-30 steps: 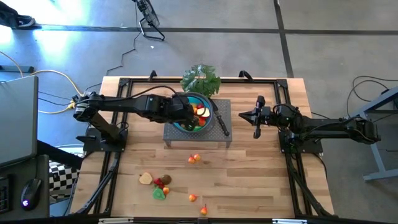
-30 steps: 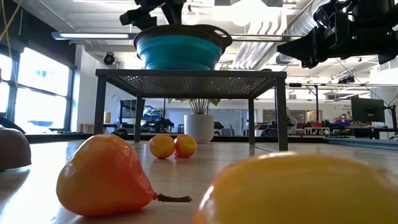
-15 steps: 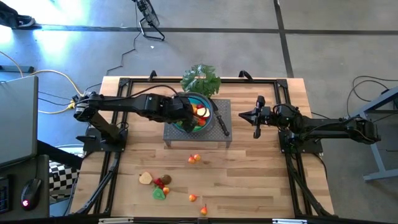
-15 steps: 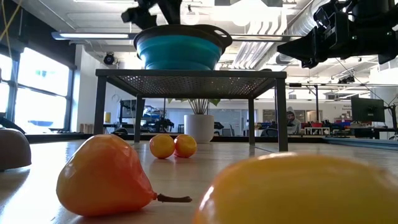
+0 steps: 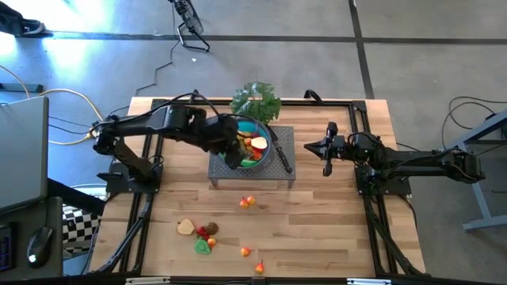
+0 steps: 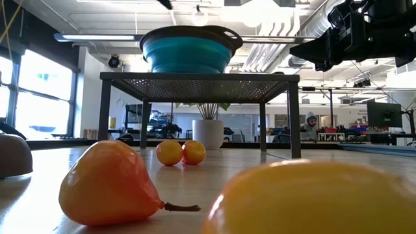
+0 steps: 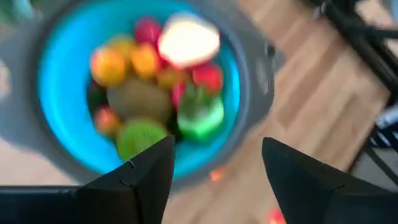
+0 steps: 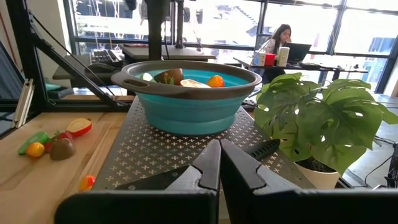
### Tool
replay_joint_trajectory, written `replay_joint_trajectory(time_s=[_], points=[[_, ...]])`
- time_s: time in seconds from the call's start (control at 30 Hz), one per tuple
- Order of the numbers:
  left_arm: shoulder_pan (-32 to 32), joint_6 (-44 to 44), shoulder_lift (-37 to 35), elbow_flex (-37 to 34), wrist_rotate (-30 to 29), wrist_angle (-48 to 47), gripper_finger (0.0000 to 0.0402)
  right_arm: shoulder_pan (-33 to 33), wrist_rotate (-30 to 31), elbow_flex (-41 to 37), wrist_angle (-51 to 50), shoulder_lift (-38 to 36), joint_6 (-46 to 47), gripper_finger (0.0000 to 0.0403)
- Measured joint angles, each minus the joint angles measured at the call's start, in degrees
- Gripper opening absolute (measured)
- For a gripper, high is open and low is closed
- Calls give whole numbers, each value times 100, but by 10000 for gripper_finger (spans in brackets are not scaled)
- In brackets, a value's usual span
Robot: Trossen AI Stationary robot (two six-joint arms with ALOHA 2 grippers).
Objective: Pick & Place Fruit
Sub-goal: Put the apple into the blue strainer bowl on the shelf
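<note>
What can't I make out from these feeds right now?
- Low view: the blue bowl's contents, hidden by its wall.
- Left wrist view: fruit types in the bowl, motion-blurred.
- High view: loose fruit on the table, too small to identify.
- Low view: yellow fruit, cut off by the bottom edge.

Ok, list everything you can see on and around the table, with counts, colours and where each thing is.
Bowl: one, blue, on the stand.
Stand: one, grey mesh, table's far middle.
Fruit in bowl: several, mixed colours.
Loose fruit: about eight pieces on the wood, near side.
Knife: one, black-handled, on the stand beside the bowl.
Leafy plant: one, green, behind the bowl.
Left gripper: open, above the bowl's edge.
Right gripper: shut, right of the stand.
</note>
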Motion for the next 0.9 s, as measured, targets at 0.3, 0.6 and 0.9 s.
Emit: replay_joint_trajectory(time_s=[0.3, 0.6, 0.9], points=[[-440, -1585, 21, -212, 812, -1263, 201, 0, -2, 0, 0, 0, 3, 2], [-1553, -3562, 14, -213, 499, -1654, 180, 0, -2, 0, -4, 0, 3, 2], [-2562, -5227, 13, -213, -301, -1636, 170, 0, -2, 0, -77, 0, 3, 2]])
